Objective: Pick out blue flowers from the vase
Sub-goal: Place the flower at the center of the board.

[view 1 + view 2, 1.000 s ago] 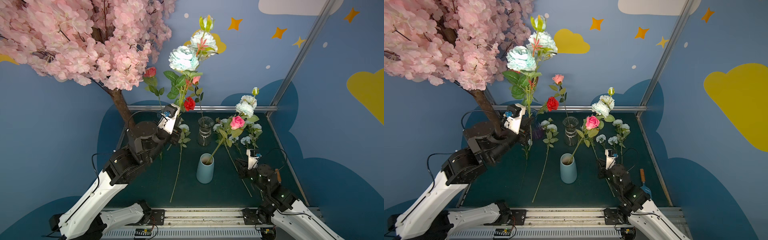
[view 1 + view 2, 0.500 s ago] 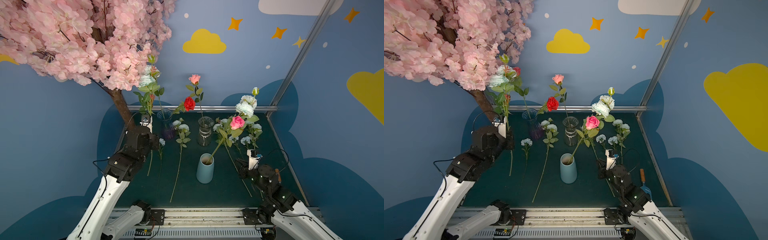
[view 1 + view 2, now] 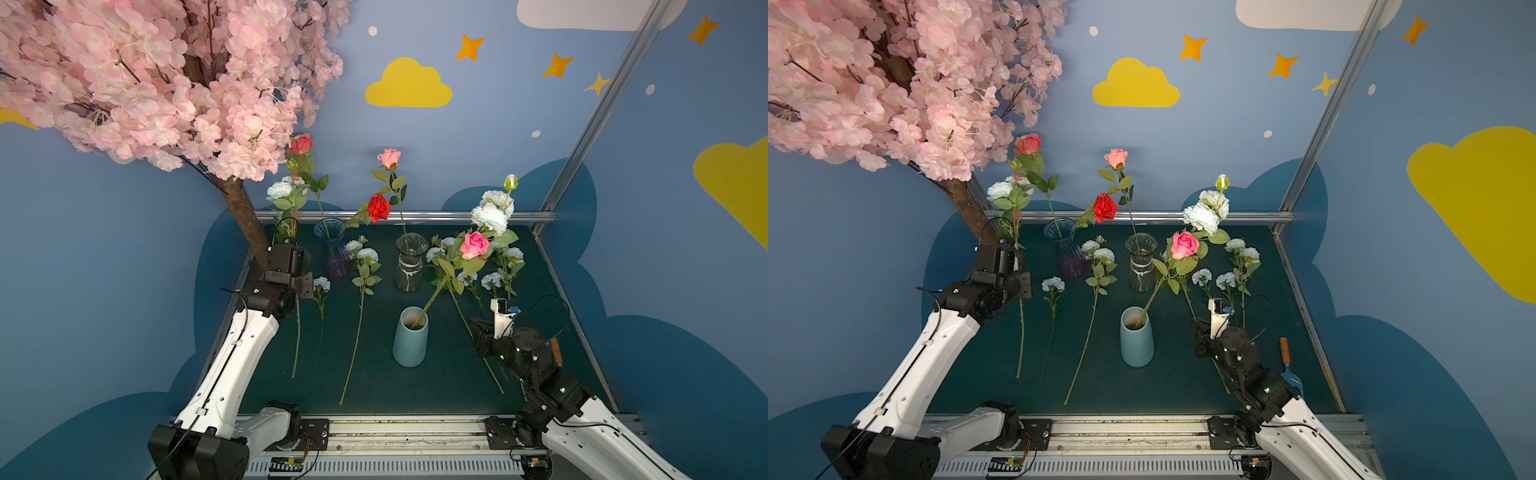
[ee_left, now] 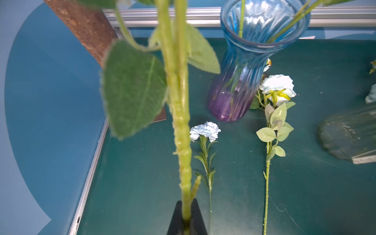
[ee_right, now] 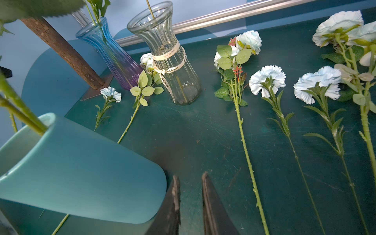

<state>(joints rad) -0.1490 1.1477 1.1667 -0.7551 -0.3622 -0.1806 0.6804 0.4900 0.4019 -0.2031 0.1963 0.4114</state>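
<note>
Even, bright overhead light, shadows faint. Wide-angle bending at top-view edges. In the left wrist view, near stem (image 4: 181,130) and leaf blurred; glare on glass vase (image 5: 168,59).

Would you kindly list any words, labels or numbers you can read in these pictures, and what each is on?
Ribbon around the clear vase: printed script, too small and blurred to read.
No other words, labels or numbers can be made out.
</note>
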